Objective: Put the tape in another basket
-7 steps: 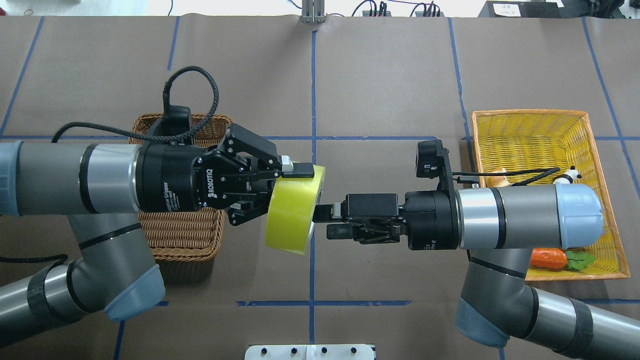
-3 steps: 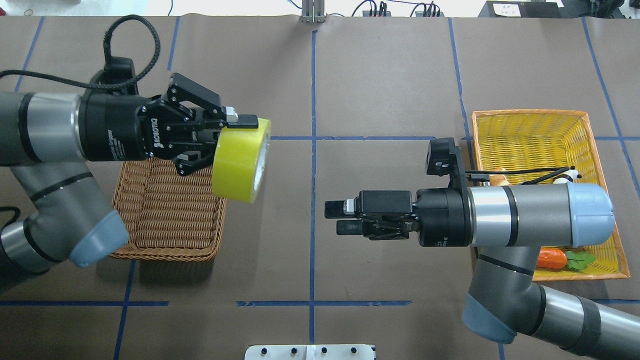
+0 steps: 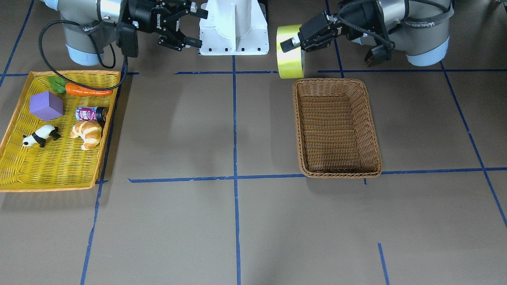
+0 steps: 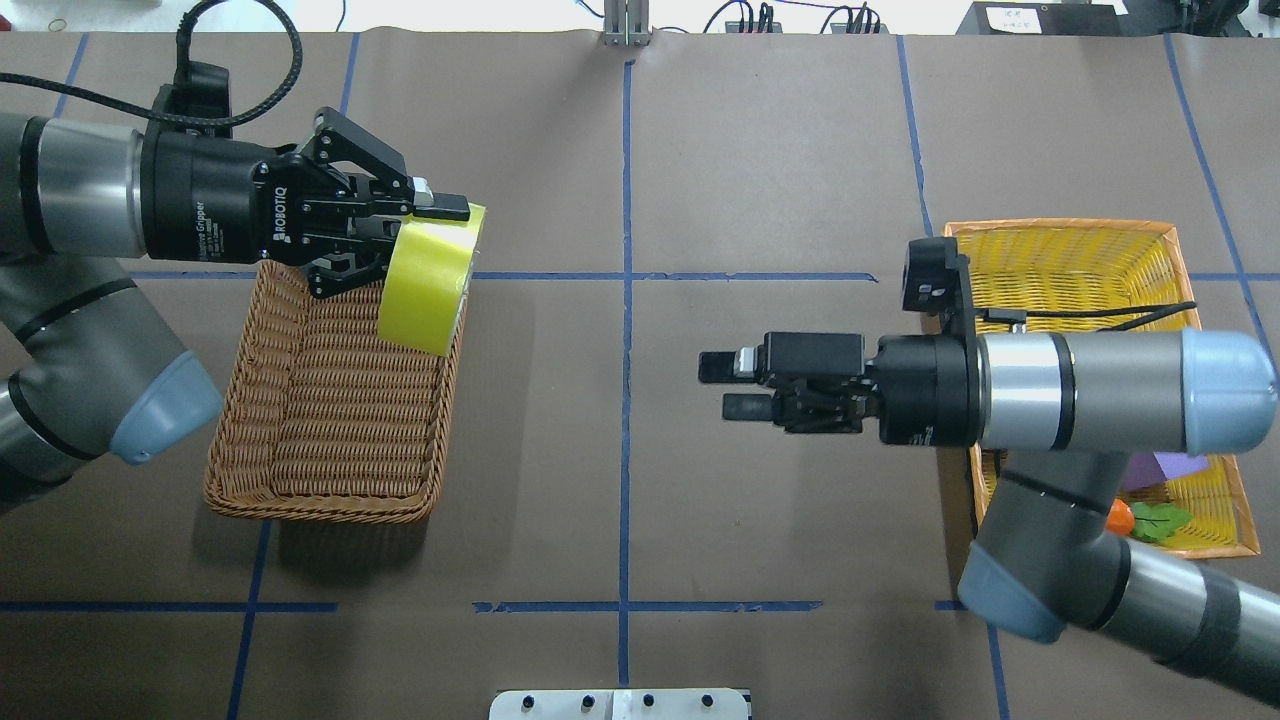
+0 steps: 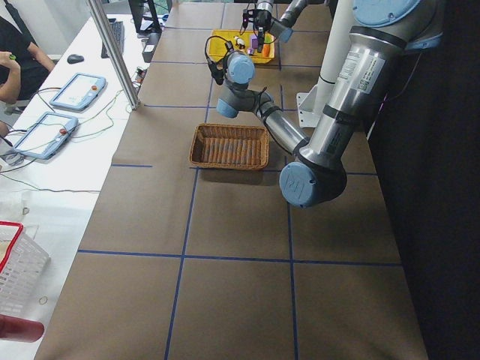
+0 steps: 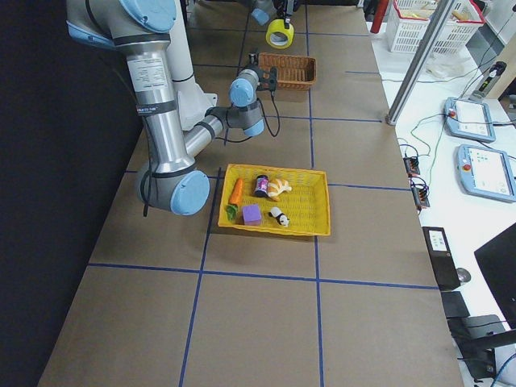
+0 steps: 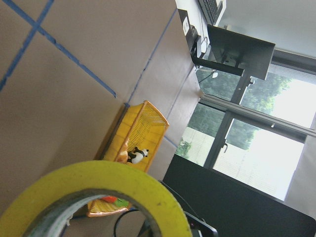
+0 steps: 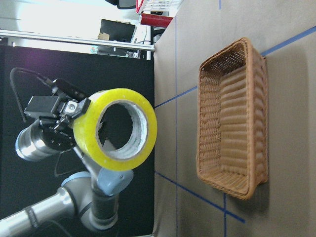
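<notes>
The yellow-green tape hangs upright in my left gripper, which is shut on the roll's wall. It is held in the air above the centre-side edge of the brown wicker basket. The tape also shows in the front view, with the left gripper at its right and the basket below. The right wrist view shows the tape beside the basket. The left wrist view shows the tape's rim. My right gripper is open, holds nothing, and is well right of the tape.
The shallow yellow tray lies at the right, partly under my right arm. In the front view the tray holds a carrot, a purple cube, a can, a croissant and a toy panda.
My left gripper has carried the tape left and farther from the robot, from the table's middle to over the wicker basket. My right gripper has drawn back to the right, still open.
</notes>
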Robot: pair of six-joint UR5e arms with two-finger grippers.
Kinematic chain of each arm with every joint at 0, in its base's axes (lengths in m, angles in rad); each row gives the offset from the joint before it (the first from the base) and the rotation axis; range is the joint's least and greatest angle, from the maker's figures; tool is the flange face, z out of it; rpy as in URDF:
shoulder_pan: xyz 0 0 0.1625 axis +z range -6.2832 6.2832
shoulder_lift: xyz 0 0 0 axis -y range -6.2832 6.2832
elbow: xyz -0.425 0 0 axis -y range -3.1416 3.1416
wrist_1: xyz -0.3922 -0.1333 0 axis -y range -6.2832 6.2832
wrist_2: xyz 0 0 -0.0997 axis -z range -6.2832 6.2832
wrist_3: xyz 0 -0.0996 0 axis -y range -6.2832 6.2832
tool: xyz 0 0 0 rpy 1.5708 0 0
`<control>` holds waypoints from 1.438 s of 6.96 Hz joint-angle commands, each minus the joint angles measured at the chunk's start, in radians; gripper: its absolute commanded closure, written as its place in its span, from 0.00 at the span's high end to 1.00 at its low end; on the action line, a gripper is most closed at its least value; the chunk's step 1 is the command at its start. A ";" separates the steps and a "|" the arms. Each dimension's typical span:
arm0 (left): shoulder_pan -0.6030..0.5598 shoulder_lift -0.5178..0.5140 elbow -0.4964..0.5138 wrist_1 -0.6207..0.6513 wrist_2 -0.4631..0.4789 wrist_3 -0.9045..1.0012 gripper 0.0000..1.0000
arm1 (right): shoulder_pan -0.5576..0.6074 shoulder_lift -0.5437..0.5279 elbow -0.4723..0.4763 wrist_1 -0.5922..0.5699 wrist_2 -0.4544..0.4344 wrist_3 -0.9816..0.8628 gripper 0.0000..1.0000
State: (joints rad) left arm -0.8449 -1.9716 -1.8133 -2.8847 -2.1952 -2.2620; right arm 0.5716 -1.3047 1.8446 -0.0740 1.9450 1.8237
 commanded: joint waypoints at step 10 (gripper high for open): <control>0.160 0.174 -0.034 0.663 0.248 0.968 0.00 | 0.607 -0.018 0.035 -1.690 0.213 -1.619 1.00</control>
State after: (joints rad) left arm -0.7279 -1.8038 -1.8467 -2.2685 -2.0189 -1.3446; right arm 1.0775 -1.3265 1.8808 -1.6144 2.1431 0.4189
